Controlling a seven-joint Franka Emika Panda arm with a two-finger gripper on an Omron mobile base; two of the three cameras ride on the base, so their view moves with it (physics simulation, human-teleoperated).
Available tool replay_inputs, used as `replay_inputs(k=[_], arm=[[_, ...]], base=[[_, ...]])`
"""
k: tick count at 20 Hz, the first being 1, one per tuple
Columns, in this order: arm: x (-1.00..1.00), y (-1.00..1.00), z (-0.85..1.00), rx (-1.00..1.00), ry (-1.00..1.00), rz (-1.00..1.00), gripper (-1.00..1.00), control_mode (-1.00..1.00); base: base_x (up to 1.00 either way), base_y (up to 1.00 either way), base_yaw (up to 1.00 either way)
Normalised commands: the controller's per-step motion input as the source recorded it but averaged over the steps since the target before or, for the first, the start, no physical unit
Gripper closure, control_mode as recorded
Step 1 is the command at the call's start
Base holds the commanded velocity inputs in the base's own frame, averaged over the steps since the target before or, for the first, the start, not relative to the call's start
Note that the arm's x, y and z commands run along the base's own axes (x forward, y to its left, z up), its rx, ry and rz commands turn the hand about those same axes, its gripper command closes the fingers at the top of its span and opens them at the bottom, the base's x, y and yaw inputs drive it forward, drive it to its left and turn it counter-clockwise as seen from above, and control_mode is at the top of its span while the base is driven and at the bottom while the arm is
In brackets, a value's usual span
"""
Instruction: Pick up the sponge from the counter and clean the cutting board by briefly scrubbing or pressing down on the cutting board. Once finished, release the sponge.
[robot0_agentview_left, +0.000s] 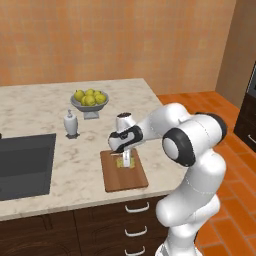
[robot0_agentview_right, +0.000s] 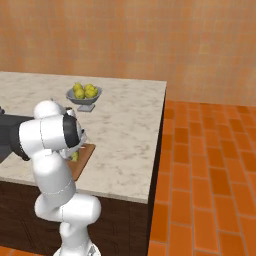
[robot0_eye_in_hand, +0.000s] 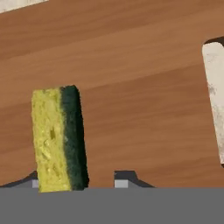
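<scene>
One sponge (robot0_eye_in_hand: 59, 138) stands on edge on the cutting board (robot0_eye_in_hand: 144, 87), between the gripper (robot0_agentview_left: 126, 162) tips; they do not grip it yet. Lower the open fingers around it, then close.

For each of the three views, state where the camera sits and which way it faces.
Left base view: behind the arm's left, facing forward-down at the counter; arm lower right, gripper over the cutting board.
Right base view: behind the arm's right; arm lower left.
Hand view: along the fingers onto the board, sponge close.
Both base views share the lemon bowl.
</scene>
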Motion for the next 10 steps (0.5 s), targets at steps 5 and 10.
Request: replay_inputs(k=[5,10], arm=[[-0.15,0.00,-0.01,0.00,-0.41,0.00,1.00,-1.00],[0.23,-0.02,-0.03,0.00,0.24,0.01,1.00,-1.00]], base=[[0.00,0.00,0.00],[0.00,0.00,0.00]])
